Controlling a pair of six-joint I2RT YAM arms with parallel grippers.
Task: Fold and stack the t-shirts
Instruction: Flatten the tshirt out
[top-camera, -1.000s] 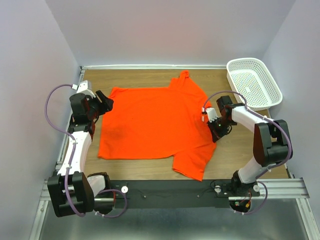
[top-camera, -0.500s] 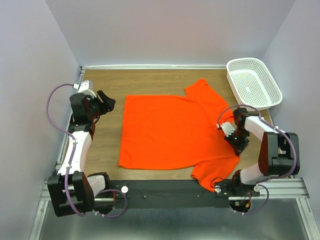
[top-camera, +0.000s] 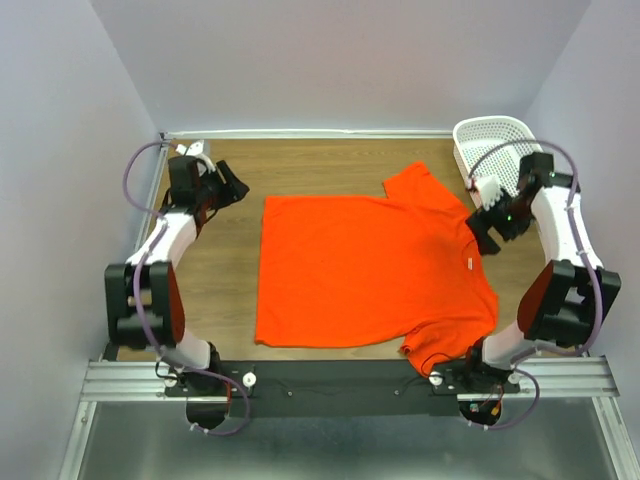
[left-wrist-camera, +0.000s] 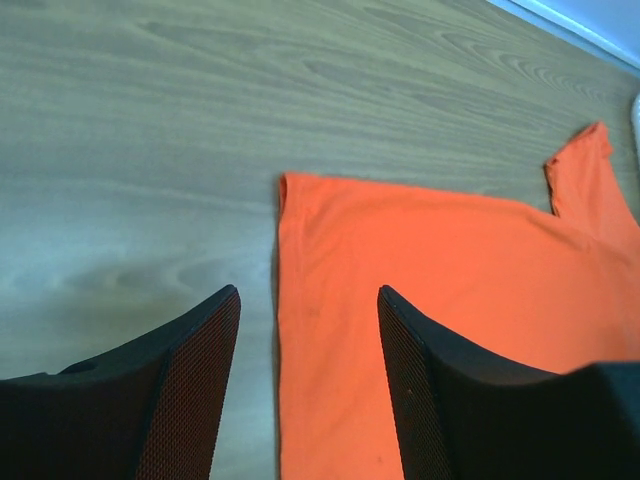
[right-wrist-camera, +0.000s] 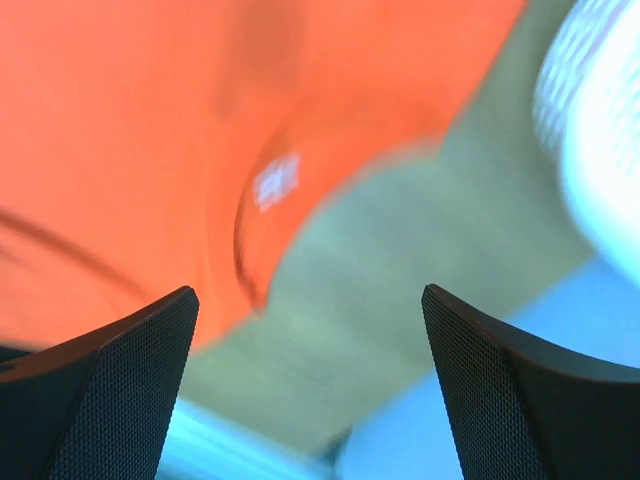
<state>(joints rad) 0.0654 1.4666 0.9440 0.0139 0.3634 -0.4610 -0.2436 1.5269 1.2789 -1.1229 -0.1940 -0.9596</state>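
The wooden worktop (top-camera: 215, 290) carries the orange-red t-shirt (top-camera: 370, 270), spread flat between the two hands. A white basket (top-camera: 478, 128) sits just behind the right hand (top-camera: 485, 232), which gapes wide and empty over the shirt's neck edge. The left hand (top-camera: 232, 188), fingers parted and holding nothing, has the hem corner just ahead of it.

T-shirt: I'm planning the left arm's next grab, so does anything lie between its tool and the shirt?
Nothing visible does. The left tool hangs open by the far hem corner of the t-shirt, with only bare wooden table between them. The white basket sits well away.
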